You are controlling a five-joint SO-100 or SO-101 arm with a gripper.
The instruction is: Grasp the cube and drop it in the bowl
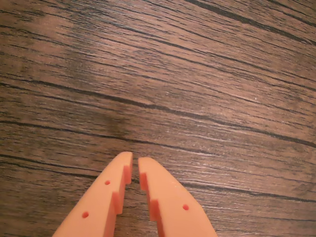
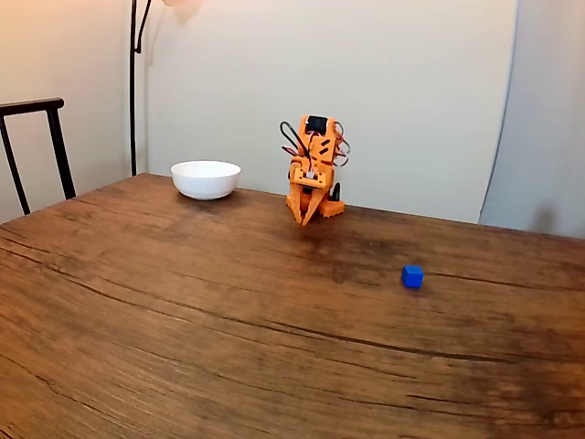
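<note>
A dark, heavily grained wooden tabletop (image 2: 183, 329) is spread across the lower two thirds of the fixed view, with a pale wall behind it. At the left edge of that frame part of a dark chair (image 2: 37, 137) is seen, and a thin lamp pole (image 2: 133, 82) rises in the upper left.

Near the upper middle of the fixed view the orange arm (image 2: 315, 169) is folded down on itself at the far side of the tabletop, its tip pointed at the wood. The white bowl (image 2: 206, 178) is set to the left of the arm, apart from it, and its inside cannot be seen from this angle.

In the wrist view the fingers (image 1: 135, 165) enter from the bottom edge. They are drawn nearly together with only a narrow slit left between the tips, and nothing is held; bare wood lies under them.

The blue cube (image 2: 412, 276) rests on the tabletop at the right of centre in the fixed view, well apart from both arm and bowl. It is judged to be light, rigid and smooth-faced, so it could be knocked aside by a glancing touch. It would best be taken by two opposite flat faces, with the fingers opened first and lowered squarely over it.
</note>
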